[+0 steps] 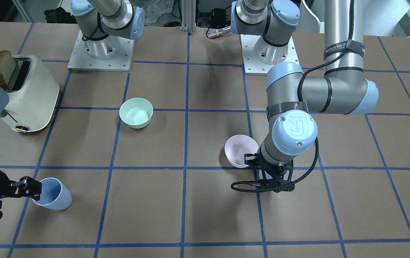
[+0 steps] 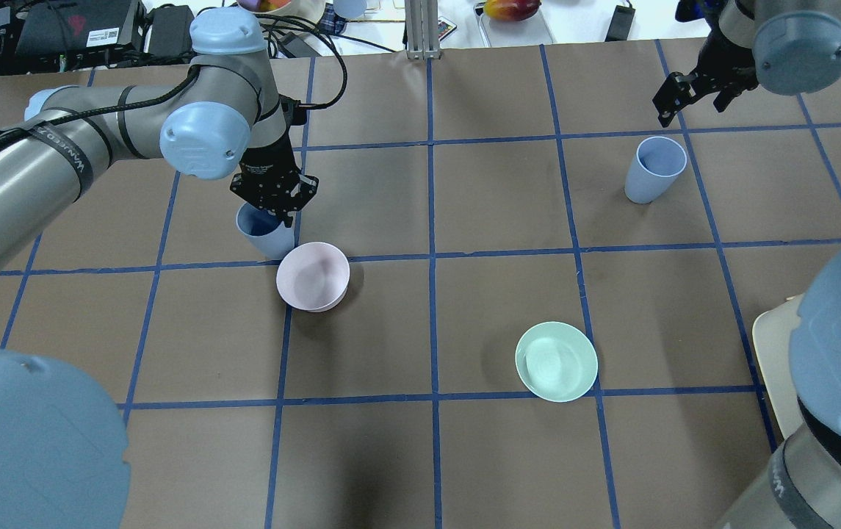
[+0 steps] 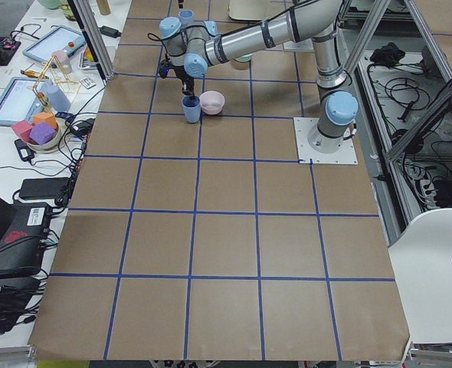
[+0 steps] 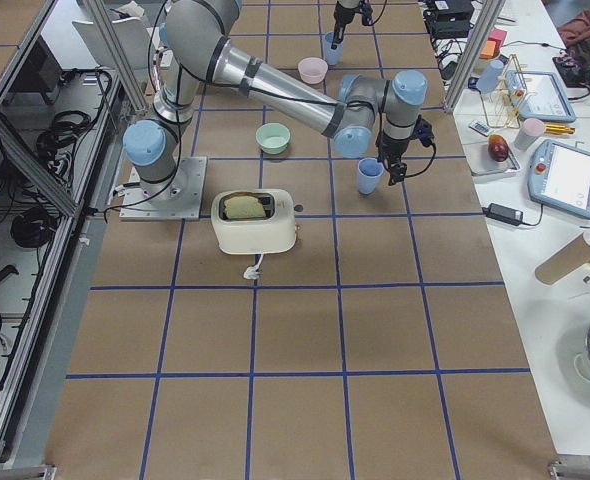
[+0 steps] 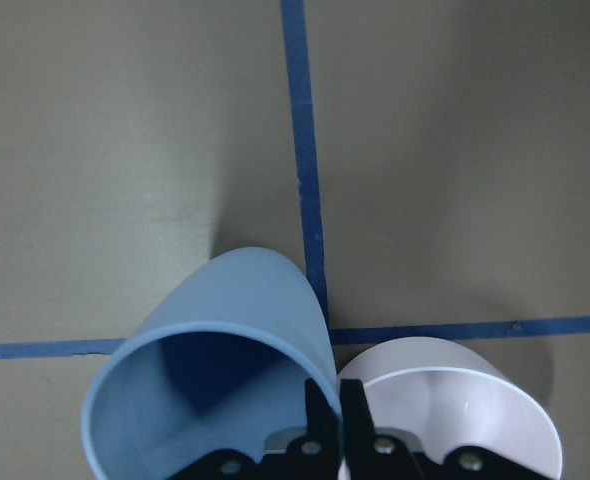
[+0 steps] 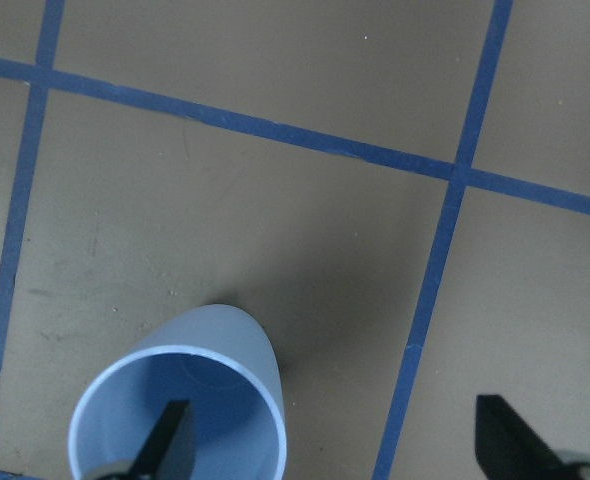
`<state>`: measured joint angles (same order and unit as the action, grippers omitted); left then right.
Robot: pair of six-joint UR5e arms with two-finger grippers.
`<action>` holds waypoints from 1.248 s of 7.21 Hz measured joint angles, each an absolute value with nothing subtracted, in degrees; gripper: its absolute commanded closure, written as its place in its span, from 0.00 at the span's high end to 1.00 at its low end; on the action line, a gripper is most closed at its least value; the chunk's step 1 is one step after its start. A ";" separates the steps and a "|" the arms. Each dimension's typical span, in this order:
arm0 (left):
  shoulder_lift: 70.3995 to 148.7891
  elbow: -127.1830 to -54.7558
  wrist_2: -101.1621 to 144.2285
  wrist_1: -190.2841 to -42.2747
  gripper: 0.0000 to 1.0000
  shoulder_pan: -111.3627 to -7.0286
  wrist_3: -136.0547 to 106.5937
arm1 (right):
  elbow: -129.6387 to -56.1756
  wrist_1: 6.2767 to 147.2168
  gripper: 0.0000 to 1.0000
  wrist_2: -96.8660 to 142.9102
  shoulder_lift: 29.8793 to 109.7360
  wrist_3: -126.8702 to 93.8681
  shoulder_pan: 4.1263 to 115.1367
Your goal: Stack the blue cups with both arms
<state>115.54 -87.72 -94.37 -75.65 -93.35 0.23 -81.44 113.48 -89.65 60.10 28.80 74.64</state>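
Two tools were at work, one on each cup. The left tool (image 5: 325,400) had its fingers pinched narrowly on the rim of the first blue cup (image 5: 225,330), one finger inside the wall and one outside. That cup stood upright on the brown, blue-taped table (image 5: 125,120), just beside the pink bowl (image 5: 445,400), with the outer finger in the slim space between them.

The right tool (image 6: 330,405) was spread wide and held nothing. One finger hung over the mouth of the second blue cup (image 6: 225,340), the other well out to the side above bare table. This cup also stood upright, well apart from the first, on the robot's right.

A mint-green bowl (image 2: 556,361) sat between the two cups and nearer the robot. Beyond it, on the robot's right, a cream toaster (image 1: 33,93) held a slice of bread (image 1: 6,66).
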 measured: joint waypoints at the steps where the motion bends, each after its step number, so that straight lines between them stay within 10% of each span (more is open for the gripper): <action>1: 115.51 -85.51 -94.18 -75.79 0.00 -94.77 -0.65 | -81.57 112.50 1.00 -89.73 59.40 28.88 74.45; 2: 115.80 -82.89 -93.92 -76.20 0.00 -97.28 -3.05 | -81.61 110.59 1.00 -89.74 58.91 28.91 74.40; 5: 115.15 -81.72 -89.57 -77.26 0.00 -108.22 -20.92 | -81.65 107.81 0.08 -89.35 57.99 28.92 74.36; 9: 108.87 -95.32 -87.03 -76.52 0.00 -120.82 -43.38 | -80.95 103.89 0.00 -89.72 57.33 28.98 74.35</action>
<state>108.87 -95.32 -87.03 -76.52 -120.82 -43.38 -80.95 103.89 -89.72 57.33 28.98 74.35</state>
